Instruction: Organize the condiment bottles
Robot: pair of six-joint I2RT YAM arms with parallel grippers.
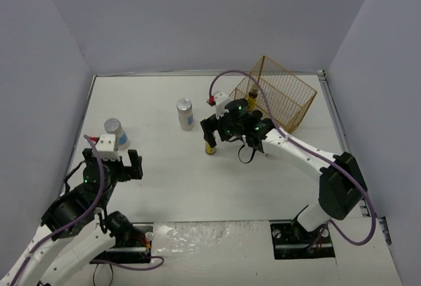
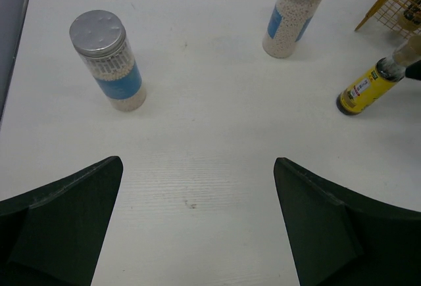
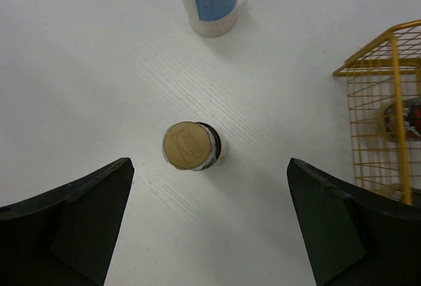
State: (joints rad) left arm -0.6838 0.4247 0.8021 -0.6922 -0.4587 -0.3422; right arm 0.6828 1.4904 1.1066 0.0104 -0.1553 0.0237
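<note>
A slim yellow-labelled bottle (image 3: 191, 146) stands upright on the white table (image 1: 171, 187). The embossed mark on its tan cap and the small print on its label are too faint to read. The right gripper (image 3: 207, 227) hovers over it, fingers spread wide, holding nothing. A silver-lidded jar (image 2: 108, 59), its blue label illegible, stands near the left gripper (image 2: 197, 233), which is likewise wide open and empty. A second jar (image 2: 296, 10) stands farther off, its lid cut off at the frame edge. Inside the gold wire basket (image 1: 279, 92), a dark bottle (image 1: 253, 93) is blurred by mesh.

Jar (image 1: 185, 114) and slim bottle (image 1: 210, 148) left of basket (image 1: 284, 99)
</note>
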